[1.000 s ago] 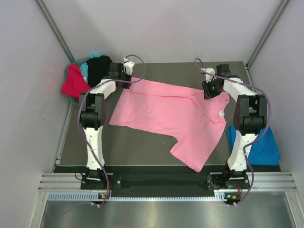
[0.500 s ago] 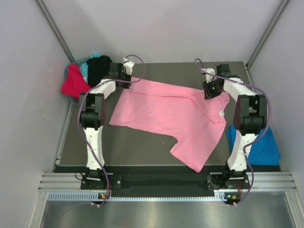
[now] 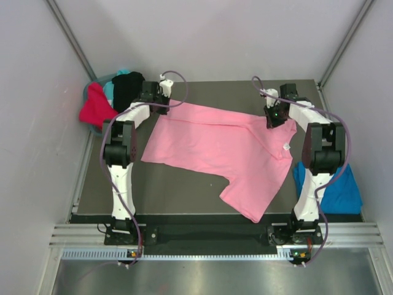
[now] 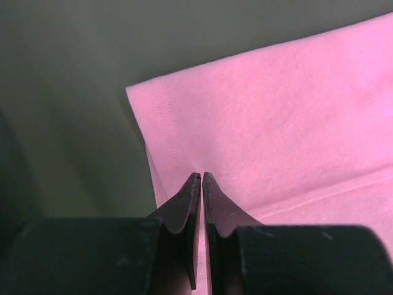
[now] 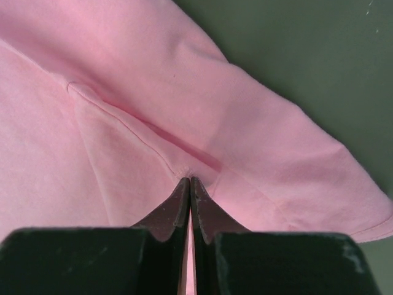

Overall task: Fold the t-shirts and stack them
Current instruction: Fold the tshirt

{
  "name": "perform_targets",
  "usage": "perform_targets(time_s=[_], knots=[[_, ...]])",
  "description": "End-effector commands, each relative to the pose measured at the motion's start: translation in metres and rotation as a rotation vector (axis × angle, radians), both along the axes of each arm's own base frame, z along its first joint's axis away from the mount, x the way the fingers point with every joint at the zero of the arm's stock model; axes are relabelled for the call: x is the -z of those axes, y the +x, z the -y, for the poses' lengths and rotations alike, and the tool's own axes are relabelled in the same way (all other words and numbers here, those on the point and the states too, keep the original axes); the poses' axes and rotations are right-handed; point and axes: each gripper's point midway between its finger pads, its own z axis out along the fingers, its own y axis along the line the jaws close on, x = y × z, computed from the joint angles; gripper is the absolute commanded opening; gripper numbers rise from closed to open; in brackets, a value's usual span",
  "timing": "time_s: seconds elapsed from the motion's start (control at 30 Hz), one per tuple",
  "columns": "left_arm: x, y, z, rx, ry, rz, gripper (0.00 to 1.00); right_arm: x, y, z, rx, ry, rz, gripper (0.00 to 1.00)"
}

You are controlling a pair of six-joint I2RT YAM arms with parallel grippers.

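Observation:
The light pink t-shirt [image 3: 221, 144] lies spread across the dark table, its white neck tag [image 3: 286, 147] near the right side. My left gripper [image 3: 163, 98] is shut on the shirt's far left corner, and the left wrist view shows the tips [image 4: 201, 176] closed with pink fabric [image 4: 276, 123] between them beside a hemmed edge. My right gripper [image 3: 274, 118] is shut on the shirt's far right part, and the right wrist view shows the tips [image 5: 189, 180] pinching a fold at a seam in the fabric [image 5: 123, 74]. The bright blue t-shirt [image 3: 341, 190] lies at the table's right edge.
A pile of red [image 3: 95, 107], teal [image 3: 109, 90] and black [image 3: 128, 88] t-shirts sits in a bin off the table's far left corner. White walls close in on both sides. A metal rail [image 3: 209, 236] runs along the near edge by the arm bases.
My right gripper has closed almost in place. The left arm and the shirt's layout look unchanged.

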Motion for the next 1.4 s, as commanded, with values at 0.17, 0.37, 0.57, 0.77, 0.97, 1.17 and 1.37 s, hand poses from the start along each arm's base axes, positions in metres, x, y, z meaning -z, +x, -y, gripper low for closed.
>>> perform_targets(time_s=[0.17,0.37,0.57,0.77,0.97,1.17,1.37], knots=[[-0.031,0.018,0.006,0.009,-0.026,0.091,0.10,-0.028,0.001,0.008,0.026,-0.022,0.079,0.24],[-0.031,0.017,0.006,0.010,-0.021,0.091,0.10,-0.023,0.003,0.010,0.028,-0.027,0.072,0.27],[-0.031,0.016,0.007,0.012,-0.010,0.093,0.10,-0.017,0.010,0.008,0.020,-0.017,0.065,0.25],[-0.029,0.015,0.008,0.014,0.002,0.090,0.10,-0.024,0.014,0.000,-0.002,0.023,0.074,0.15],[-0.026,0.014,0.009,0.015,0.007,0.087,0.10,-0.027,0.009,-0.001,-0.003,0.028,0.075,0.00],[-0.025,0.016,0.008,0.011,0.007,0.088,0.10,-0.045,-0.005,-0.009,-0.019,0.046,0.097,0.00],[-0.031,0.018,0.010,0.015,-0.006,0.102,0.10,-0.060,-0.020,-0.026,-0.054,0.055,0.111,0.00]])
